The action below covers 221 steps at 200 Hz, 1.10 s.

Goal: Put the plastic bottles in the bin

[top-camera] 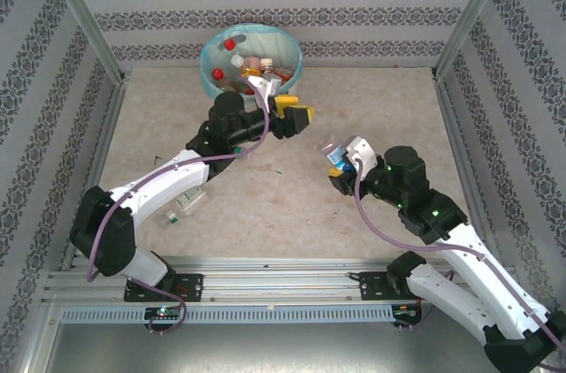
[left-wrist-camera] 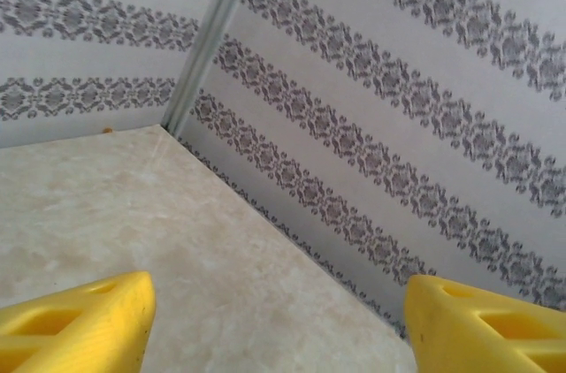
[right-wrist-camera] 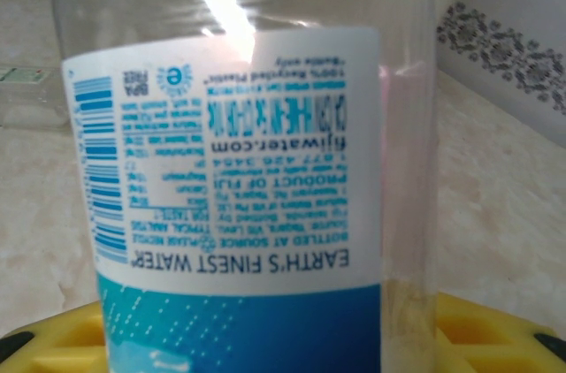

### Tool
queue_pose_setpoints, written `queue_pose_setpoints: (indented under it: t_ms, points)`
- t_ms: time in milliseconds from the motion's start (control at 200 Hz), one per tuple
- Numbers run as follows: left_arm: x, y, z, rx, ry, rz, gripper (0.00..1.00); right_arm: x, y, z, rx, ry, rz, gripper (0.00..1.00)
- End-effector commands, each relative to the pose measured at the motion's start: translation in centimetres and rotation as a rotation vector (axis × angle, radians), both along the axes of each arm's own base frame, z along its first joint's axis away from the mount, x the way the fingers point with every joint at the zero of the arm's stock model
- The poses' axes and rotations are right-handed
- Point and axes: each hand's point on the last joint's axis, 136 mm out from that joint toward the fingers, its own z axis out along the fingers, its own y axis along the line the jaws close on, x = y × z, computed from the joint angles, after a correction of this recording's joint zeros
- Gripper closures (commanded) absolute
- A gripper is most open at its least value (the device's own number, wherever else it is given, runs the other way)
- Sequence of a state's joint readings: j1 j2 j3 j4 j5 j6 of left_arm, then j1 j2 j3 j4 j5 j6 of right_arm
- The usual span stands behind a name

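My left gripper hangs with its yellow fingers spread wide and nothing between them; past the fingertips I see bare table and the patterned wall. The bin sits just beside those fingers, on their far-left side, with several bottles piled inside. My right gripper is clamped on a clear bottle, its blue and white label upside down between the fingers, well apart from the bin. Another bottle lies on the table far behind the left fingers, under that arm
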<state>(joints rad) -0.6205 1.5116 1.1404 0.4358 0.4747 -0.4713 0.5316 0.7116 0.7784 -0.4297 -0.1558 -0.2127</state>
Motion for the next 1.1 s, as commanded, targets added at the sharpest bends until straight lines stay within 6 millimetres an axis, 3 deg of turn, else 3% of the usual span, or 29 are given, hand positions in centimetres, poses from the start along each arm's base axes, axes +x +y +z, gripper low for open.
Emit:
queue_pose_setpoints:
  t_ms: [0,155,435,629,1099]
  points:
    - [-0.8,-2.3,2.2,-0.002,-0.110,-0.036,0.21,0.1,-1.3,-0.2,0.017,-0.001,-0.074,0.61]
    - [-0.7,-3.5,2.2,-0.072,-0.033,-0.068,0.18,1.0,-2.6,-1.2,-0.017,-0.007,-0.147,0.61]
    - [-1.2,-5.1,1.4,-0.169,0.087,-0.168,0.18,2.0,-2.4,0.7,0.038,-0.029,-0.179,0.61]
    - [-1.7,-5.8,0.0,-0.230,0.178,-0.226,0.21,2.6,-1.9,0.7,0.082,-0.019,-0.185,0.60]
    - [-4.1,-6.6,-2.7,-0.110,0.191,-0.305,0.18,4.4,-0.6,1.3,0.119,0.001,-0.186,0.61]
